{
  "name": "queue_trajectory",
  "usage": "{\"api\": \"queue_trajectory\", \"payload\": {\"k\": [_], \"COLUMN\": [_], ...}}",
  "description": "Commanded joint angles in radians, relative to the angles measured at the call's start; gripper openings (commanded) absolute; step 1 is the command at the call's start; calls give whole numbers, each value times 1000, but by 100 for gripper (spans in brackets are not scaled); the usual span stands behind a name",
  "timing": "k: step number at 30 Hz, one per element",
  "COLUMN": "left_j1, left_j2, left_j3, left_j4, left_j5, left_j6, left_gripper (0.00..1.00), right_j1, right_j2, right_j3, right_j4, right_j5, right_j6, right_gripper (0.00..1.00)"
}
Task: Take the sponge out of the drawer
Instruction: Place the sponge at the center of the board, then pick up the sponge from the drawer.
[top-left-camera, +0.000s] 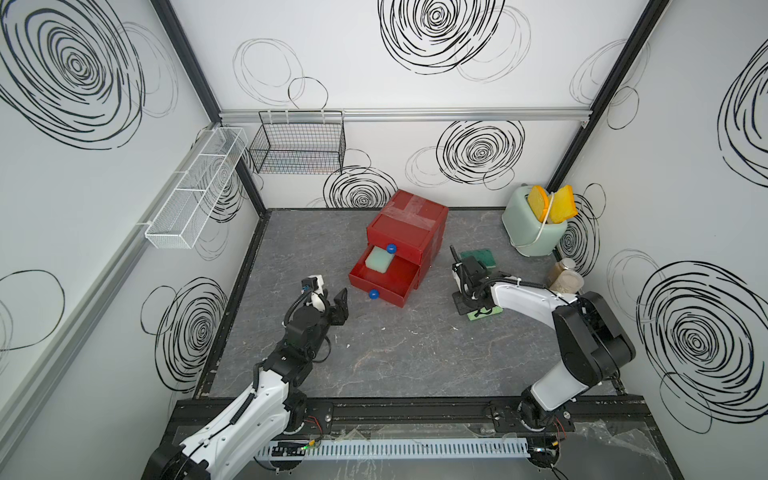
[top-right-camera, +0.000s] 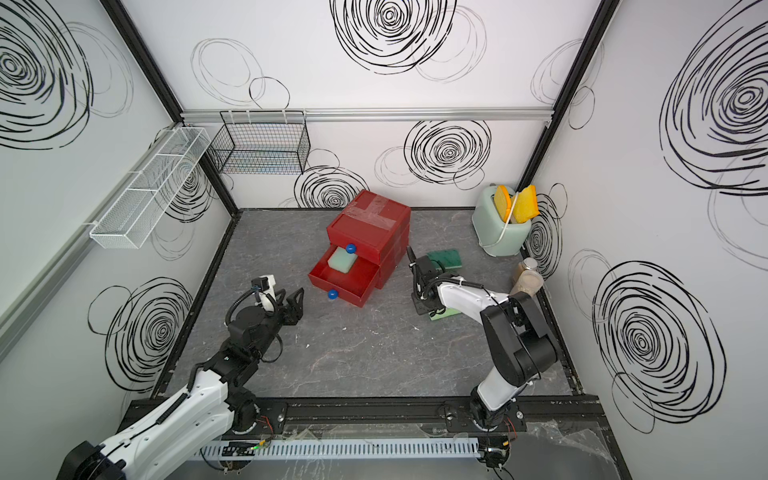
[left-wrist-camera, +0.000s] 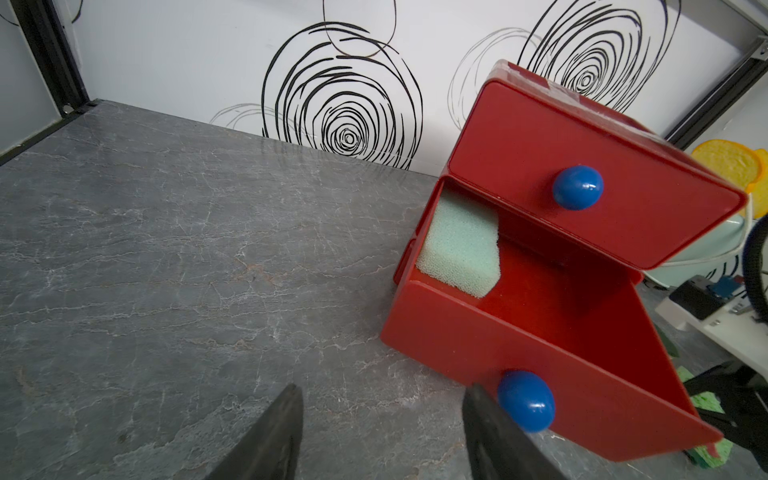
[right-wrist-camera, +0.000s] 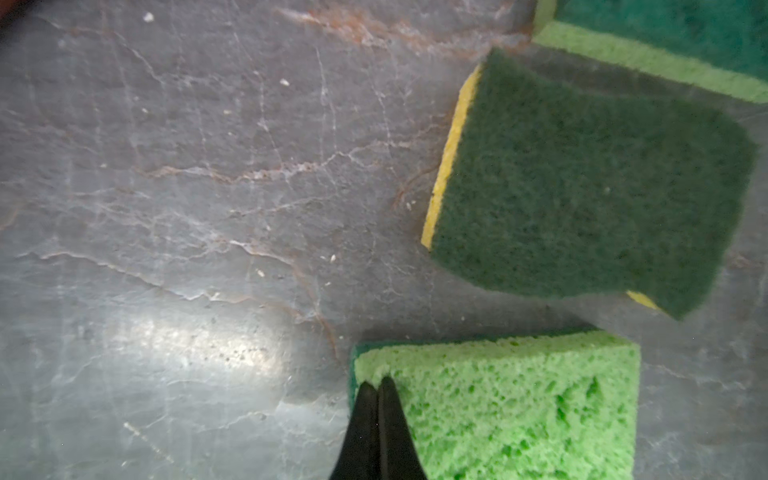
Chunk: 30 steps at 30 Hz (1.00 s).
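A red drawer chest (top-left-camera: 409, 220) (top-right-camera: 370, 220) stands mid-table. Its lower drawer (top-left-camera: 397, 293) (top-right-camera: 357, 294) (left-wrist-camera: 540, 357) is pulled out. A pale green sponge (top-left-camera: 379, 259) (top-right-camera: 343, 261) (left-wrist-camera: 457, 245) lies in the drawer's back left corner. My left gripper (top-left-camera: 332, 301) (top-right-camera: 289, 300) (left-wrist-camera: 382, 390) is open and empty, low over the table just left of the drawer front; one finger is close to its blue knob (left-wrist-camera: 525, 401). My right gripper (top-left-camera: 464, 306) (top-right-camera: 424, 308) (right-wrist-camera: 377, 380) is shut and holds nothing. It points down at a corner of a bright green sponge (right-wrist-camera: 519, 407) on the table.
A dark green scouring sponge (top-left-camera: 478, 254) (right-wrist-camera: 582, 187) lies right of the chest, another beside it (right-wrist-camera: 665, 37). A mint toaster (top-left-camera: 534, 232) with bread slices and a jar (top-left-camera: 565, 278) stand at the back right. Wire baskets (top-left-camera: 299, 145) hang on the walls.
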Motion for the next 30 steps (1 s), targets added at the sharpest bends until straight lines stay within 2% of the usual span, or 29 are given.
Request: {"api": "queue_trajectory", "payload": {"k": [1,11,12,14,17,20,24,27,30], "left_j1": [1,-16,-24,-45,-54,-53,-31,19,47], "left_j2": [3,-15,-20,-26,-12,-11,-35,-27,-17], "left_j3": [35,56,59,71,78,69,38,-2,-28], "left_j4": [12,-19,-26,-35,-39,-35,-21,25,56], "left_j5": [-14,-28,-38,-55,-63,-60,-56,-14,34], "left_j6": [13,17,17,23,25,16,-3,-22,-52], "left_gripper": [65,64,64,64,64,64,64,65,64], "right_j1": [-24,-54,-60,-69,-68,-48,39,136,206], "right_j2": [23,88,85,72,31,-35,-161,-209,-191], "right_j3": [43,116,119,128,138,159,242,353,494], "right_j4": [35,54,54,51,42,15,-51,-112,-189], "right_j5": [-23,4,8,-6,-37,-37,-17,26,-14], "right_j6": [-17,-50,-52,-54,-53,-55,-114,-183,-245], "right_gripper": [0,0,6,27,42,45,45,44,44]}}
